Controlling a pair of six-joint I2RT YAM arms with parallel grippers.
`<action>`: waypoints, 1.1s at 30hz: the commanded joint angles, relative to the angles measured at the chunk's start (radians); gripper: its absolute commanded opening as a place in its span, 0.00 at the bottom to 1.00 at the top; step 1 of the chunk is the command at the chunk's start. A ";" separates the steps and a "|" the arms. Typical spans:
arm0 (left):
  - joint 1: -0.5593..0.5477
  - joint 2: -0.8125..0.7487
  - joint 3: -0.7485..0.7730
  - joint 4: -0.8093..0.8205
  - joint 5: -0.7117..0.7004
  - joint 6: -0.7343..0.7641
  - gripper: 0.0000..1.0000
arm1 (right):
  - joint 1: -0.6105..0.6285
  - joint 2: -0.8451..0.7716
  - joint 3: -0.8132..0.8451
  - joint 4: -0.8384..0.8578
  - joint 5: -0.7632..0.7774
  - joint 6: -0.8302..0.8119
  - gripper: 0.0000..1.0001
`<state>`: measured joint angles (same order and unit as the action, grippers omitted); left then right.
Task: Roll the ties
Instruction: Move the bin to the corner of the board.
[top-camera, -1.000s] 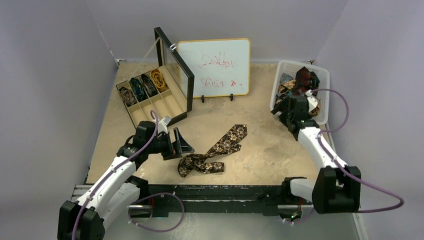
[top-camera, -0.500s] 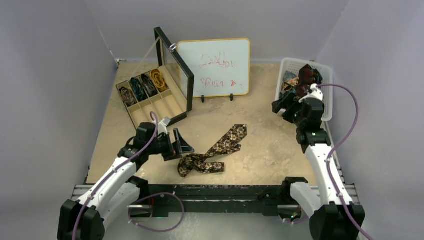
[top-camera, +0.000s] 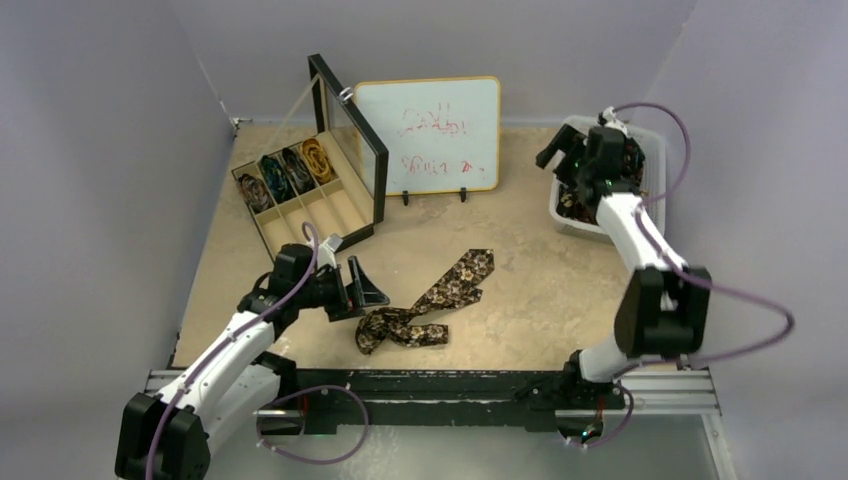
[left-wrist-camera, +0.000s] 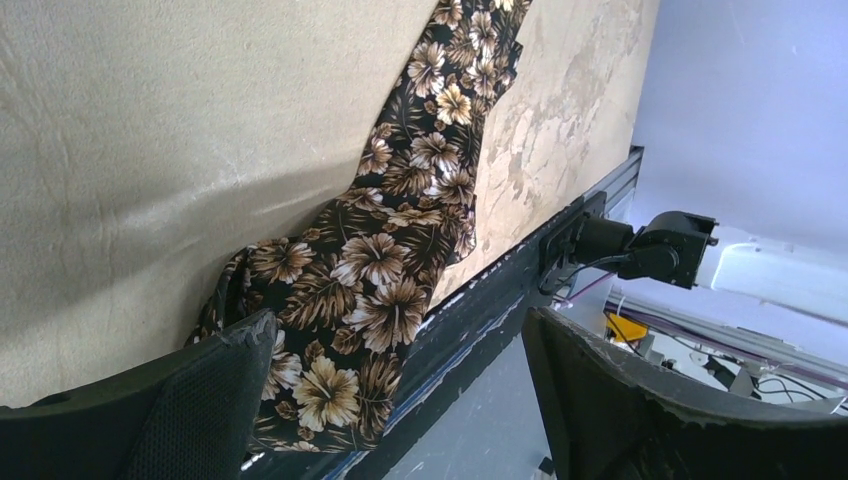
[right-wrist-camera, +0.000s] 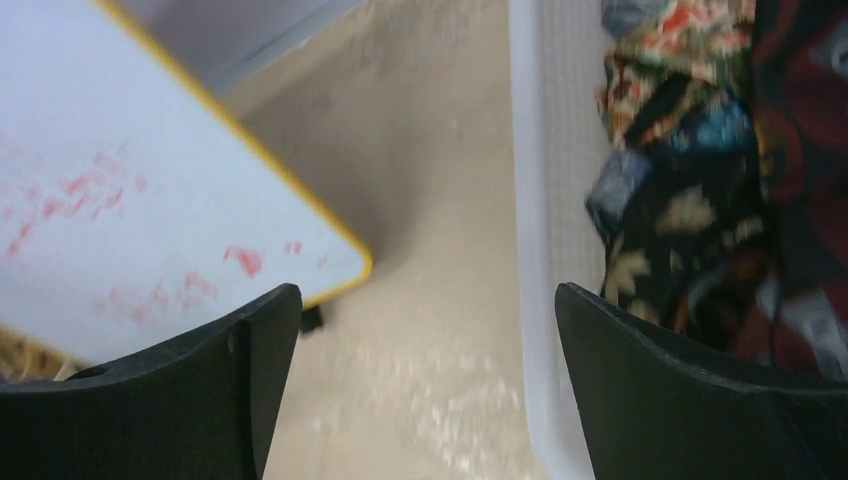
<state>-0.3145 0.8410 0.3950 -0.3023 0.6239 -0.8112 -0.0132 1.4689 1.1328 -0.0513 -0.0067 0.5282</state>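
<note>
A loose brown floral tie (top-camera: 440, 298) lies crumpled on the table near the front edge; its wide end (left-wrist-camera: 390, 270) fills the left wrist view. My left gripper (top-camera: 362, 288) sits just left of the tie, open, one fingertip (left-wrist-camera: 215, 385) next to the fabric and nothing between the jaws (left-wrist-camera: 400, 400). More ties (right-wrist-camera: 700, 180) lie heaped in the white basket (top-camera: 572, 218) at the back right. My right gripper (top-camera: 553, 160) hovers open above the basket's left wall (right-wrist-camera: 530, 200), holding nothing (right-wrist-camera: 425, 390). Rolled ties (top-camera: 285, 170) fill the back row of the wooden box (top-camera: 330, 212).
The box's glass lid (top-camera: 350, 150) stands open. A whiteboard (top-camera: 428, 135) with red scribbles (right-wrist-camera: 150, 150) stands at the back centre, left of the basket. The table's black front rail (left-wrist-camera: 520, 290) runs just beyond the loose tie.
The right arm has swung from the basket's near side up and back, so its gripper now hangs over the basket's left wall. The left arm and the loose tie have not moved.
</note>
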 joint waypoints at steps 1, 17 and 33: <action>0.003 0.008 0.045 -0.009 0.005 0.036 0.91 | 0.005 0.253 0.224 0.028 0.117 -0.028 0.99; 0.003 0.003 0.031 -0.023 -0.033 -0.017 0.91 | 0.167 0.701 0.807 -0.156 0.091 -0.293 0.98; 0.003 -0.057 -0.008 -0.060 -0.039 -0.075 0.88 | 0.318 -0.359 -0.373 0.262 -0.169 -0.256 0.95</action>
<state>-0.3145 0.8001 0.3943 -0.3660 0.5869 -0.8577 0.2939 1.2449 0.9478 0.0422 -0.0021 0.2882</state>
